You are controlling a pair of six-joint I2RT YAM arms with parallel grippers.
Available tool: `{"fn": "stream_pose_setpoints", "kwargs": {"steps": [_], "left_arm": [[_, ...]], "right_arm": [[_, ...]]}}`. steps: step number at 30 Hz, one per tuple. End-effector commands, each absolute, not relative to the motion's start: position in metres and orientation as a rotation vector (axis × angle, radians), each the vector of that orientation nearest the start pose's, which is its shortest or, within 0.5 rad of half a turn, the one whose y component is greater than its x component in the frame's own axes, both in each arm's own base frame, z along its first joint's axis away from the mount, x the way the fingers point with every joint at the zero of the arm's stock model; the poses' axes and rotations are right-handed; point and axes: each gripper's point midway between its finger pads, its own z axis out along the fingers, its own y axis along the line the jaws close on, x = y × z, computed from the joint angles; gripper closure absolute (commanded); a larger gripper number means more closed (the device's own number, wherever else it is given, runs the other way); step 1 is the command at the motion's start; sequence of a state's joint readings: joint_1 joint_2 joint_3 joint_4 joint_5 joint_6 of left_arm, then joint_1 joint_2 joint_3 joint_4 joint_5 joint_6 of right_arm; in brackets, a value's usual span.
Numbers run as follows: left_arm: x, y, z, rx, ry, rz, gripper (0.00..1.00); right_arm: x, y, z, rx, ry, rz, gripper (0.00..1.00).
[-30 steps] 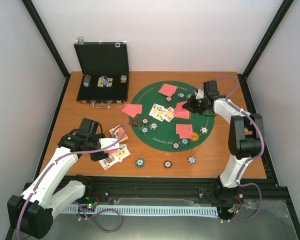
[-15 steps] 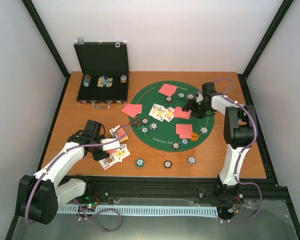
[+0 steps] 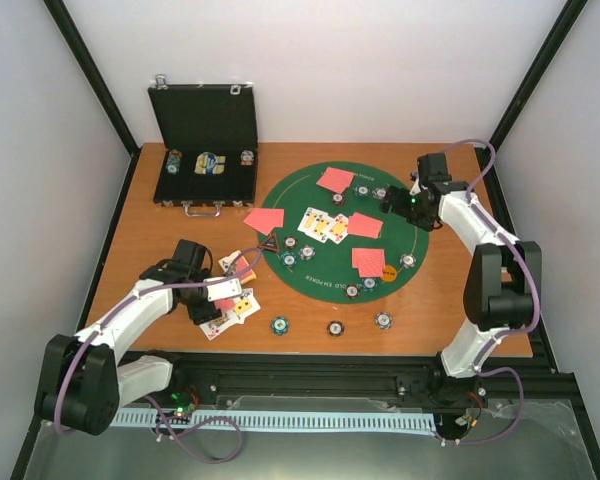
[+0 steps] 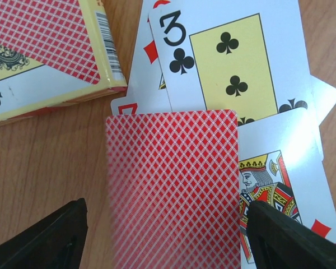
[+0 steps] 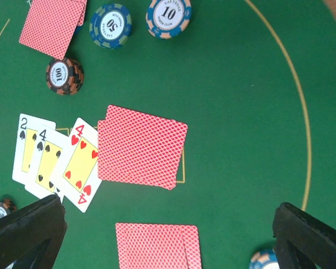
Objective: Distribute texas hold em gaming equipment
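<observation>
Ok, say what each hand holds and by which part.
The right hand holds nothing, open over the mat. The left hand straddles a red-backed card across its long edges; contact cannot be told.

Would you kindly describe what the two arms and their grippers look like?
Both the left arm and right arm have white link shells between black joints, each with a looping purple cable. The left gripper and right gripper are black, with wedge-shaped black fingers. A small green light shows near the right wrist.
</observation>
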State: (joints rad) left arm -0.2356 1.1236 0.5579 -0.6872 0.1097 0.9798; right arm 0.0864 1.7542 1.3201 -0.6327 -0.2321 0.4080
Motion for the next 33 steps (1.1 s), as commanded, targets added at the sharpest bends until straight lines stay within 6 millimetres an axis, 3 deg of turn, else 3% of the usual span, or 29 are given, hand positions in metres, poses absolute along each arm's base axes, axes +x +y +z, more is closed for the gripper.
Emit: {"fn": "stream_pose_setpoints", "kwargs": {"steps": [1,6,10,13,16,20,21,22,23,27,30,33], "left_arm": [[0.217,-0.074,0.041,1.581,2.296,-0.013,0.18],[0.216,-0.076,0.046,1.574,2.300,-0.030,0.07],[0.218,-0.078,0.069,1.538,2.288,-0.036,0.00],[0.237,-0.086,0.107,1.402,2.243,-0.071,0.00],[0.269,-0.092,0.152,1.156,2.175,-0.098,0.00],[0.312,-0.090,0.207,0.785,2.008,-0.113,0.00],[0.319,-0.089,0.212,0.722,1.977,-0.123,0.00],[0.325,-0.088,0.213,0.667,1.957,-0.132,0.00],[0.330,-0.087,0.209,0.629,1.953,-0.139,0.00],[0.359,-0.072,0.176,0.449,2.016,-0.157,0.00],[0.381,-0.046,0.171,0.272,1.988,-0.167,0.00],[0.386,-0.028,0.159,0.187,1.945,-0.130,0.00]], "right_arm": [[0.412,0.060,0.125,0.352,2.635,0.361,0.00],[0.402,0.056,0.141,0.337,2.610,0.337,0.00],[0.399,0.051,0.158,0.335,2.563,0.326,0.00],[0.399,0.037,0.172,0.360,2.500,0.235,0.00],[0.393,0.001,0.179,0.464,2.400,0.006,0.00],[0.382,-0.021,0.191,0.456,2.153,-0.093,0.00],[0.376,-0.028,0.194,0.458,2.084,-0.130,0.00],[0.373,-0.036,0.201,0.480,1.990,-0.154,0.00],[0.364,-0.046,0.194,0.504,1.960,-0.210,0.00],[0.354,-0.068,0.181,0.563,1.879,-0.331,0.00],[0.351,-0.074,0.166,0.566,1.850,-0.375,0.00],[0.350,-0.074,0.160,0.543,1.794,-0.370,0.00]]}}
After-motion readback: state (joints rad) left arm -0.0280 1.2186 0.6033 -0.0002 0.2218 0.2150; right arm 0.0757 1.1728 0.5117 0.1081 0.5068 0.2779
